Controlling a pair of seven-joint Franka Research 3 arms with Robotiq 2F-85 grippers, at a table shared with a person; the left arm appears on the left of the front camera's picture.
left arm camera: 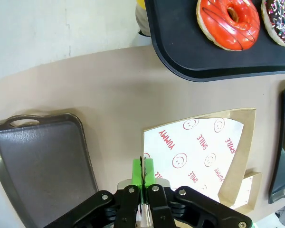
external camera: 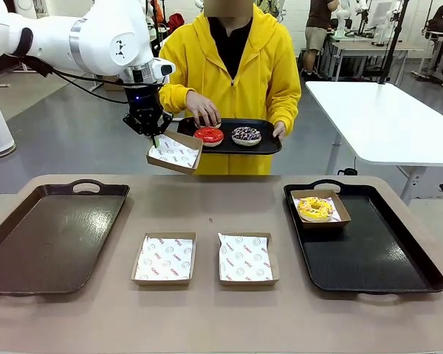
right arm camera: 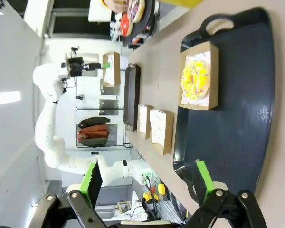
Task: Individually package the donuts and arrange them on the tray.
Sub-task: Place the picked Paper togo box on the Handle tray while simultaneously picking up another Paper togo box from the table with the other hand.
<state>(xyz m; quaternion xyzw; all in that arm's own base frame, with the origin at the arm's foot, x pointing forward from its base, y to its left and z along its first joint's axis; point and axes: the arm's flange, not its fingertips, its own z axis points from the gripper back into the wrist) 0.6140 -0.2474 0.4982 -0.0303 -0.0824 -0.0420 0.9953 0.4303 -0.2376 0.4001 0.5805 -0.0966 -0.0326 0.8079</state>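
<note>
My left gripper (external camera: 154,139) is shut on the rim of a paper-lined cardboard box (external camera: 173,153), held in the air beside the person's black tray (external camera: 266,147). A red donut (external camera: 208,136) and a sprinkled chocolate donut (external camera: 246,135) lie on that tray; the person's hand (external camera: 204,112) is just behind the red one. In the left wrist view the green pads (left arm camera: 137,172) pinch the box (left arm camera: 199,152) below the red donut (left arm camera: 228,21). The yellow donut (external camera: 315,209) sits boxed on the right black tray (external camera: 376,258). My right gripper (right arm camera: 147,173) hangs open above this tray (right arm camera: 237,128), away from the yellow donut (right arm camera: 195,78).
Two empty paper-lined boxes (external camera: 165,258) (external camera: 246,258) lie side by side at the table's front middle. A brown tray (external camera: 52,236) with nothing on it takes up the left side. The person stands at the far edge. A white table (external camera: 384,122) stands behind on the right.
</note>
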